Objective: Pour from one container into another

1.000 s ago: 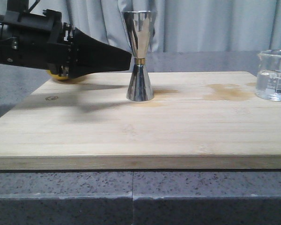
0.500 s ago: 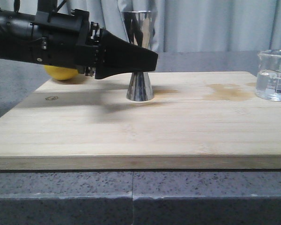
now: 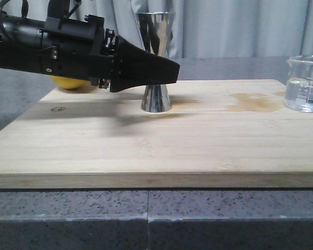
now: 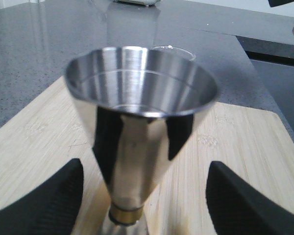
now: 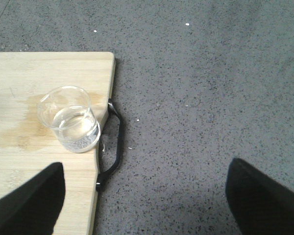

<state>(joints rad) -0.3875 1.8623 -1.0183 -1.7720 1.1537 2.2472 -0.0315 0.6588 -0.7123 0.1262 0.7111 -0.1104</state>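
Note:
The steel jigger (image 3: pixel 156 97) stands upright at the back middle of the wooden board (image 3: pixel 146 151). My left gripper (image 3: pixel 169 70) reaches in from the left at the height of its gold-banded waist. In the left wrist view the jigger (image 4: pixel 137 88) stands between the spread black fingers (image 4: pixel 49 200), which do not touch it; this gripper (image 4: pixel 144 196) is open. The clear glass beaker (image 3: pixel 304 83), holding clear liquid, stands at the board's far right edge. Seen from above, the beaker (image 5: pixel 71 119) lies ahead and to one side of my open, empty right gripper (image 5: pixel 144 196).
A yellow lemon (image 3: pixel 68 82) lies at the board's back left, mostly behind the left arm. A damp stain (image 3: pixel 255 101) marks the wood between jigger and beaker. A black handle loop (image 5: pixel 115 147) hangs off the board's right edge over the grey speckled counter (image 5: pixel 201 98).
The left gripper has moved right over the board; its fingers, a second ago short of the jigger, now straddle its waist. Jigger and beaker have not moved.

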